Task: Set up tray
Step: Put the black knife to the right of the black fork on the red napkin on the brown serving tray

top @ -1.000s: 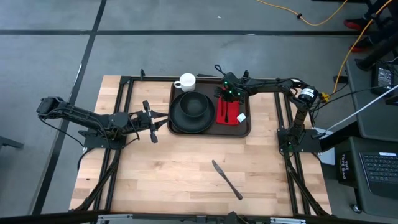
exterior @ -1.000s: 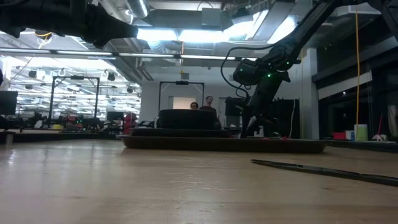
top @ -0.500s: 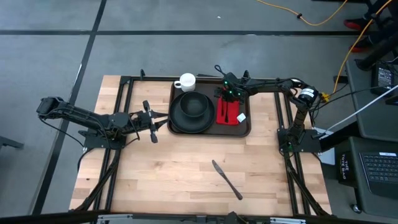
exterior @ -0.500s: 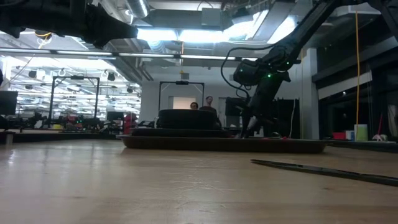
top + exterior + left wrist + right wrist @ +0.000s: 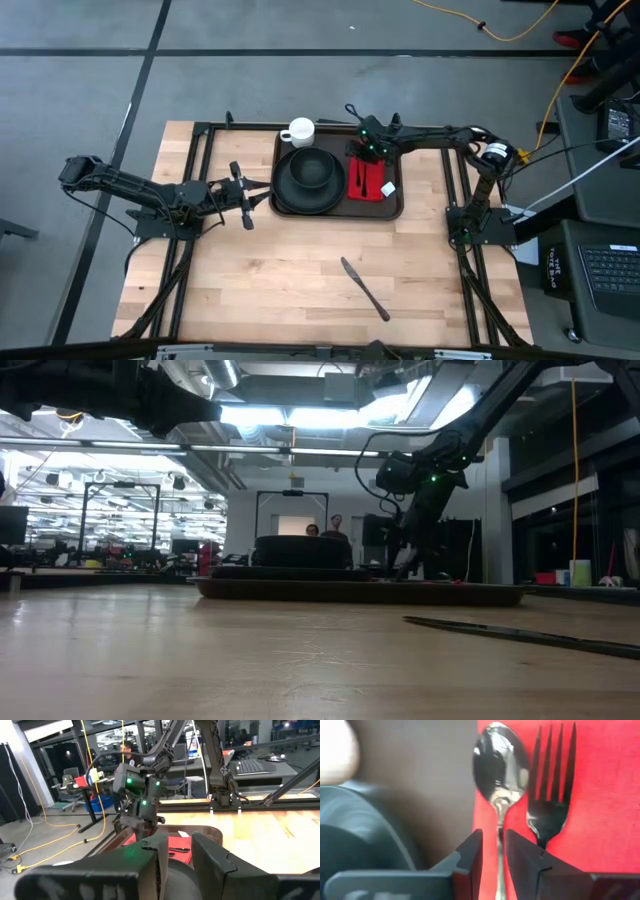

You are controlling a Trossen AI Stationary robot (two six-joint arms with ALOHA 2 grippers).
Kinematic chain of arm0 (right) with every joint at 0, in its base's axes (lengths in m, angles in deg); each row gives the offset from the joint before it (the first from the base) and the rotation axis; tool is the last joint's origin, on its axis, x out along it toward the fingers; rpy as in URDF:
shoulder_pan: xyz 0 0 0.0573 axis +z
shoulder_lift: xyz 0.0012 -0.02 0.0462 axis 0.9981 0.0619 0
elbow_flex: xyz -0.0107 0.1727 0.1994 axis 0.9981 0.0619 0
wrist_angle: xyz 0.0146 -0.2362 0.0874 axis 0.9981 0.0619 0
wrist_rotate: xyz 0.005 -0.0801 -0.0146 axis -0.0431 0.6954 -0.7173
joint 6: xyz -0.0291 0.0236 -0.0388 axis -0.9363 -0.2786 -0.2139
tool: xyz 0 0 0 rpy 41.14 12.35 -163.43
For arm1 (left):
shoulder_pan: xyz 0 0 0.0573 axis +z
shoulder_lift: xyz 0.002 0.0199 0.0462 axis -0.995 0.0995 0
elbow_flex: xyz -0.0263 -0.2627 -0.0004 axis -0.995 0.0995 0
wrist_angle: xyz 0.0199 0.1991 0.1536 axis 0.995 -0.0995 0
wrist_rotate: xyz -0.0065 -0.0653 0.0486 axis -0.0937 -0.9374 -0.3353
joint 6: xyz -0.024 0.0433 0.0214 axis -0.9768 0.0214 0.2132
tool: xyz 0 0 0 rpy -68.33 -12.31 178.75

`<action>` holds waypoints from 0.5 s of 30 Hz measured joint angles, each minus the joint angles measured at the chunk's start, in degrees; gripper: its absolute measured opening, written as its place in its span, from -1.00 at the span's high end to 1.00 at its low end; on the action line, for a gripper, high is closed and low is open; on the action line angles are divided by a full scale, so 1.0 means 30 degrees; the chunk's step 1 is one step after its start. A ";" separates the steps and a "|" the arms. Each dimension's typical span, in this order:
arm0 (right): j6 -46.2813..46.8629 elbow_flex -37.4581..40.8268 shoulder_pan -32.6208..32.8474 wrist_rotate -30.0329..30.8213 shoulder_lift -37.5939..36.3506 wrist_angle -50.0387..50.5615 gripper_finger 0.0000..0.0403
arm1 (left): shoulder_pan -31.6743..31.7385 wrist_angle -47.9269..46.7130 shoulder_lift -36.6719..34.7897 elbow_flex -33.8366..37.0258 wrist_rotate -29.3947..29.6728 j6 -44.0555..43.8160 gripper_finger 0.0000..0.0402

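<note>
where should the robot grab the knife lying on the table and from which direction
The knife lies flat and diagonal on the bare wooden table, clear of the tray. Come straight down from above and pinch across the handle, at the end farther from the tray, fingers set square to its length. It is thin, so a low, narrow pinch seems needed.

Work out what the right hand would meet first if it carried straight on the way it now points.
Most likely the spoon: the right hand points down at the red napkin, its narrow gap straddling the spoon's handle, with the fork just beside.
</note>
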 joint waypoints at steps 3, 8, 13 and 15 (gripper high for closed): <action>-0.0031 0.0000 -0.0014 -0.0006 -0.0597 0.0034 0.57 | 0.0000 0.0003 0.0001 0.0000 0.0000 -0.0146 0.62; -0.0034 0.0000 -0.0015 -0.0008 -0.1564 0.0626 0.57 | -0.0004 0.0007 -0.0003 0.0000 0.0000 -0.0153 0.62; -0.1204 0.0000 -0.0022 -0.0013 -0.2645 0.1388 0.57 | -0.0003 0.0007 -0.0007 0.0000 -0.0004 -0.0153 0.63; -0.1952 0.0000 -0.0010 -0.0008 -0.3194 0.1672 0.57 | -0.0006 0.0012 0.0000 0.0000 0.0000 -0.0153 0.62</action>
